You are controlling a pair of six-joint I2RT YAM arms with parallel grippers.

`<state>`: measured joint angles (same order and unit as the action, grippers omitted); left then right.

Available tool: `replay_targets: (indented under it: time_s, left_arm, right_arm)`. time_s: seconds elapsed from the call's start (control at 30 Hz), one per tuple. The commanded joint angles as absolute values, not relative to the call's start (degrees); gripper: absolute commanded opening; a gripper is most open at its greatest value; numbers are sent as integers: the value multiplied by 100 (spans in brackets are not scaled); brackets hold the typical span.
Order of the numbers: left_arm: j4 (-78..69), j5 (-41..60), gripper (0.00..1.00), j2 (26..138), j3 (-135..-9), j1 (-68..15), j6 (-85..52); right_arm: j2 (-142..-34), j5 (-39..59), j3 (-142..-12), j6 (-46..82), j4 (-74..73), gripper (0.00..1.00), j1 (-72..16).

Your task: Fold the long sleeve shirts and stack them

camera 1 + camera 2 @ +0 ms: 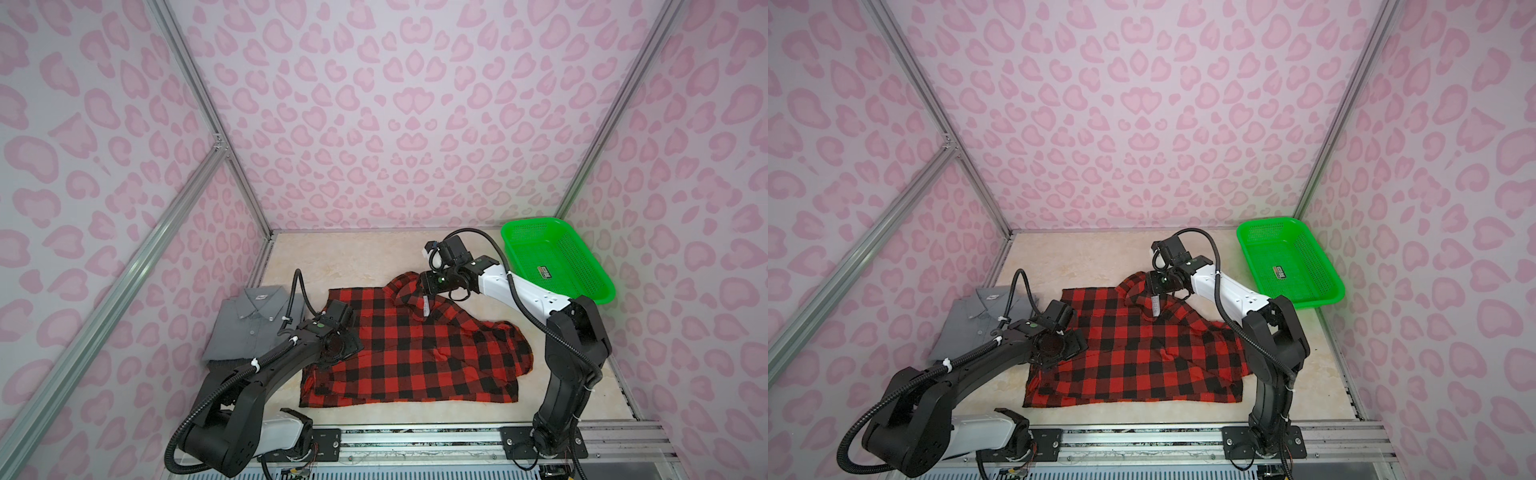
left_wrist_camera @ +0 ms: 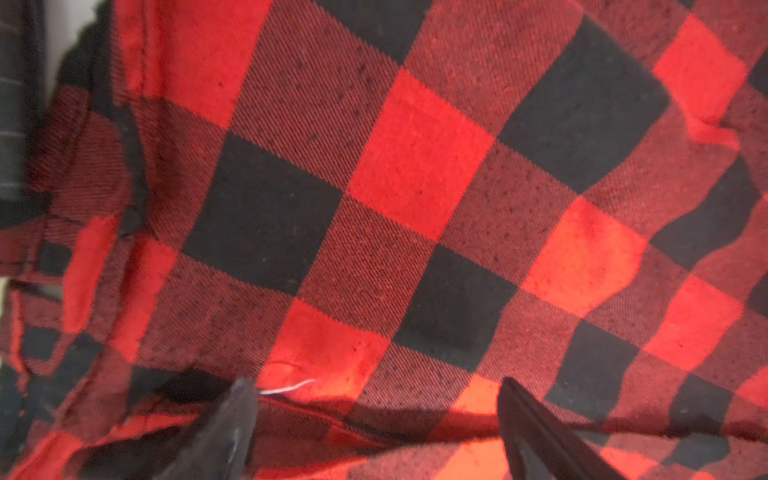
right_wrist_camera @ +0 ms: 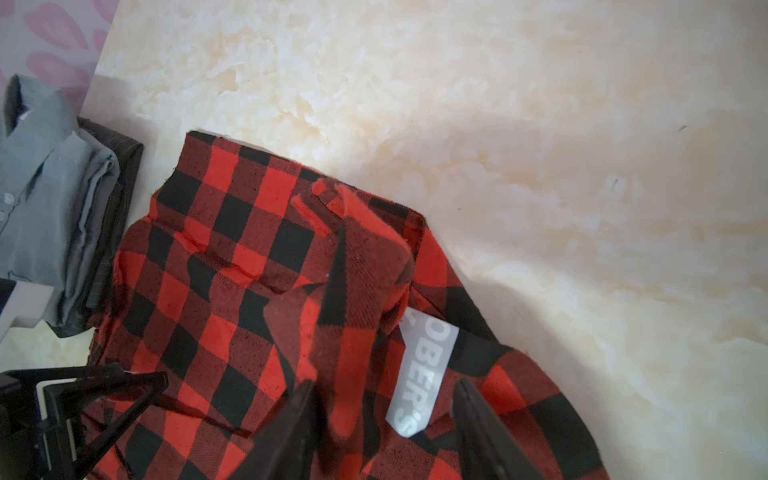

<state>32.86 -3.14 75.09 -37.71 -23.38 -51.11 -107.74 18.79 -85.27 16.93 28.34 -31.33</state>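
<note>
Hovering at the neck of the red-and-black checked shirt point(image 1: 415, 357), the right gripper point(image 3: 386, 386) has its jaws partway apart, one dark finger on either side of the neckline. Between them lie a light grey label point(image 3: 424, 374) with white lettering and a raised flap of the collar point(image 3: 353, 257), which stands up close beside one finger. The jaws are not pressed together on the cloth, and I cannot tell whether the flap touches that finger. In both top views this gripper sits at the far middle of the shirt, right at the collar.

The left gripper point(image 2: 374, 386) is spread wide, its two fingers well apart and pointing down at flat checked cloth, with nothing clamped between them. In both top views it hangs over the shirt's left edge, about halfway along.

The checked shirt lies spread over the middle of the tabletop point(image 1: 332, 257), with its collar toward the back wall and its hem toward the robot's base. Its left side runs fairly straight, while the right side is rumpled and bulges outward.

Just left of it, at the tabletop's left edge, the plain grey shirt point(image 1: 249, 324) lies folded with its collar away from the robot and its buttons and small white neck label showing. It rests on a darker folded cloth point(image 3: 120, 187) that peeks out along its side. The two shirts lie side by side, not stacked.

A green perforated basket point(image 1: 530, 221) sits in the back right corner, well apart from both shirts.
</note>
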Motion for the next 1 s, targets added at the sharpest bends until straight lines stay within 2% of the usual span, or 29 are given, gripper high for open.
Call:
replay_targets:
  time_s: [0.0, 0.1, 0.13, 0.2, 0.33, 0.4, 0.7, 0.83, 0.97]
  left_arm:
    - [3377, -446, 92, 7466, -3841, -2332, -5076]
    - [3376, -448, 92, 7482, -3831, -2331, -5063]
    - [3375, -453, 92, 7497, -3825, -2330, -5058]
    - [3406, -466, 92, 7497, -3864, -2329, -5041]
    - [3514, -578, 92, 7471, -4029, -2308, -4972]
    - [3602, -654, 92, 7503, -4221, -2251, -4893]
    - [3869, -878, 92, 8184, -5611, -1644, -4408]
    - [3992, -861, 93, 8951, -6388, -1252, -4248]
    - [4232, -954, 92, 9829, -7274, -1085, -4166]
  right_arm:
    - [-11108, 2250, -8850, 1791, 2924, 53, -3120]
    - [-11367, 2484, -8965, 1967, 2650, 53, -3069]
    - [-11466, 2572, -9035, 2054, 2607, 50, -3036]
    - [-11530, 2583, -9101, 2138, 2548, 40, -2991]
    - [-11180, 2455, -8999, 2082, 2229, 8, -2859]
    - [-10972, 2341, -9086, 1884, 2200, 0, -2802]
    - [-10203, 2312, -9158, 1266, 1850, 0, -2280]
    - [-9857, 2646, -8678, 1432, 1072, 0, -1980]
    - [-9803, 2910, -8675, 1349, 947, 0, -1925]
